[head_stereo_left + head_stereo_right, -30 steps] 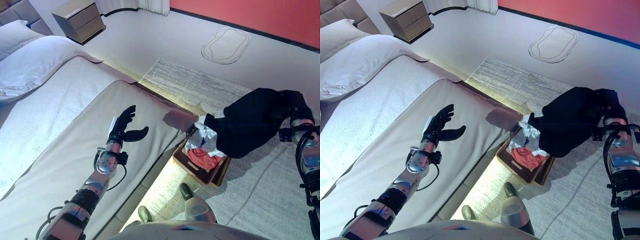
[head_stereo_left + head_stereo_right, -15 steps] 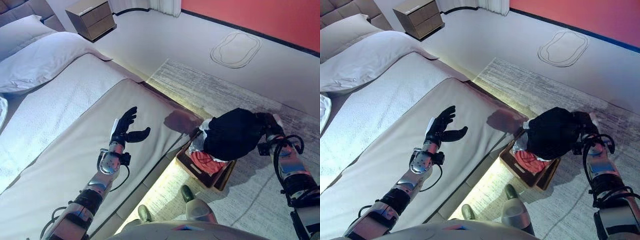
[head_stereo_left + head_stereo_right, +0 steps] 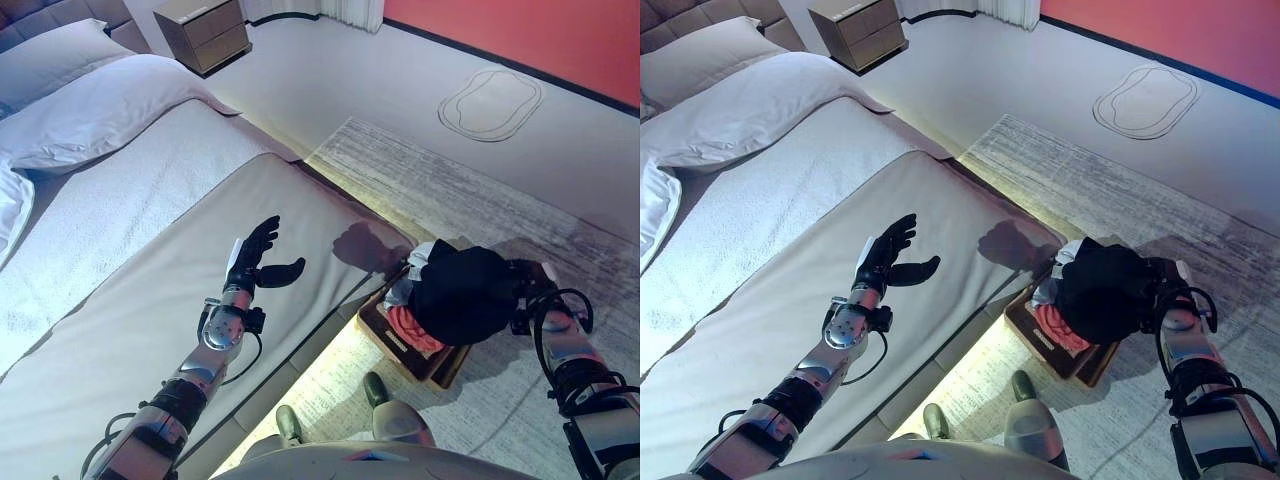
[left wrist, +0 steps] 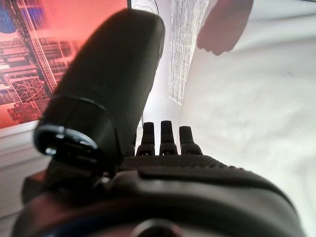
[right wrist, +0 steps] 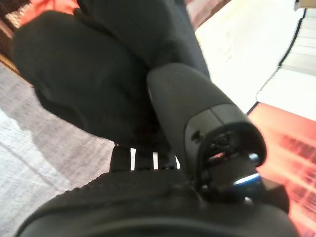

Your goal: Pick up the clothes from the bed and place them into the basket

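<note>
At left centre the left hand (image 3: 256, 262) hovers over the bed (image 3: 120, 250) with fingers spread and empty, while at lower right the right hand (image 3: 1160, 288) grips a black garment (image 3: 1102, 292) bunched over the basket (image 3: 1040, 333) of clothes.

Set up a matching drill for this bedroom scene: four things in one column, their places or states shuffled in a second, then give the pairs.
Things:
1. black garment
2. left hand
3. pillow
4. nightstand

Places or states:
A. on the floor past the head of the bed
B. lying at the head of the bed
C. open above the mattress, holding nothing
D. bunched over the basket, right hand against it

Pairs: 1-D, 2-C, 3-B, 4-A
</note>
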